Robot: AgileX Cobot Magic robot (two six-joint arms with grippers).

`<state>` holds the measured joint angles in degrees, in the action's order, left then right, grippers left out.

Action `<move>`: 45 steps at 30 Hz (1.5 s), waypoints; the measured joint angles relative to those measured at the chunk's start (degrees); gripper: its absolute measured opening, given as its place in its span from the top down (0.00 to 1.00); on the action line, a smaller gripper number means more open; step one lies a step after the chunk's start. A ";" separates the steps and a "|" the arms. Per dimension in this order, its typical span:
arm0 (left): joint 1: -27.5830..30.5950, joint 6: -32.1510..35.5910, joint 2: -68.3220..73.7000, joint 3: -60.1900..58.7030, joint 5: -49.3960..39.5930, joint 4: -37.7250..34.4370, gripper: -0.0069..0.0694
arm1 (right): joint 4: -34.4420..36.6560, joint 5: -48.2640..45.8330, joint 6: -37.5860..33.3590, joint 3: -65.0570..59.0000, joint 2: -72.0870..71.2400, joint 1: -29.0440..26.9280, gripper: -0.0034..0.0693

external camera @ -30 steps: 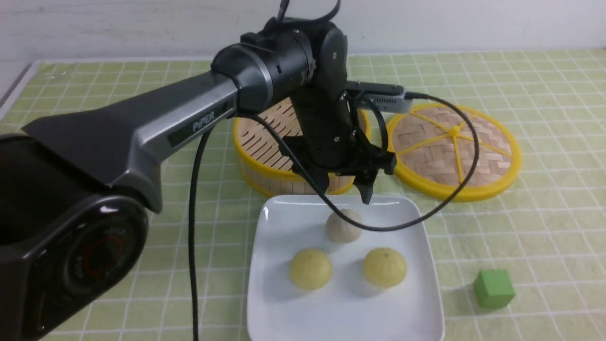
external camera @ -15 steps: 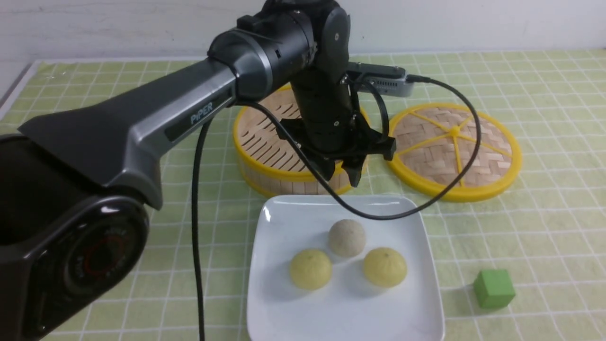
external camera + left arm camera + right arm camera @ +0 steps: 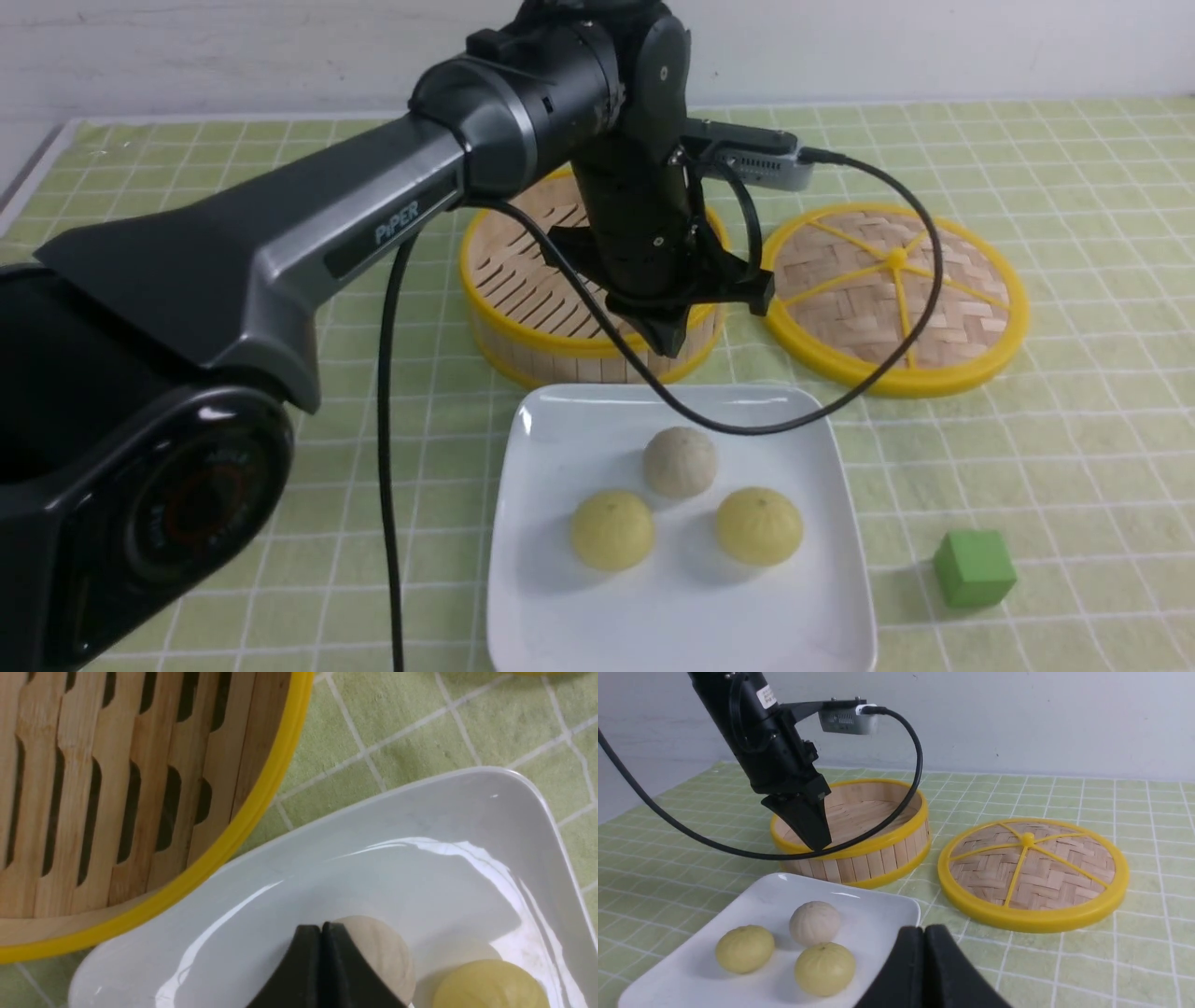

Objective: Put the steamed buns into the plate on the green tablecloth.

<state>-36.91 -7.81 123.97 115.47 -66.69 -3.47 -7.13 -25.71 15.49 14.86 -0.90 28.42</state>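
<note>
Three steamed buns lie in the white square plate point(image 3: 560, 597) on the green tablecloth point(image 3: 1074, 420): a greyish-white bun point(image 3: 680, 462) at the back, a pale yellow bun point(image 3: 612, 530) front left, a pale yellow bun point(image 3: 759, 525) front right. My left gripper point(image 3: 670, 347) is shut and empty, raised above the plate's far edge, in front of the steamer. In the left wrist view the shut gripper point(image 3: 321, 927) hangs over the grey bun point(image 3: 383, 952). My right gripper point(image 3: 924, 931) is shut and empty, raised well above the table, out of the front view.
An empty yellow-rimmed bamboo steamer basket point(image 3: 523, 299) stands behind the plate. Its woven lid point(image 3: 896, 299) lies to the right. A green cube point(image 3: 974, 567) sits at the front right. The left arm's black cable point(image 3: 794, 425) loops over the plate's far part.
My left gripper was open just above the grey bun; it has risen, drawn back toward the steamer and closed empty. The grey bun shifted slightly on the plate.
</note>
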 joint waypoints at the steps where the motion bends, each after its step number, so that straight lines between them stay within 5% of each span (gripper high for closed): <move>1: 0.00 0.00 0.00 0.00 0.00 -0.01 0.91 | 0.00 0.00 0.00 0.00 0.00 0.00 0.95; 25: 0.00 -0.69 -14.60 0.02 -4.18 9.81 0.91 | 0.20 1.47 0.05 -3.63 0.07 -0.18 0.93; 36: 0.00 -0.86 -24.91 -1.26 -4.18 11.87 0.91 | 0.45 1.22 0.05 -13.83 0.07 -10.73 0.91; 45: 0.00 -0.86 -40.63 -16.70 -4.18 14.01 0.91 | 0.58 1.98 0.48 -15.71 0.07 -18.08 0.90</move>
<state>-36.91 -8.67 83.34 98.77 -70.87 10.54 -6.55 -23.73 15.97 -0.86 -0.83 10.33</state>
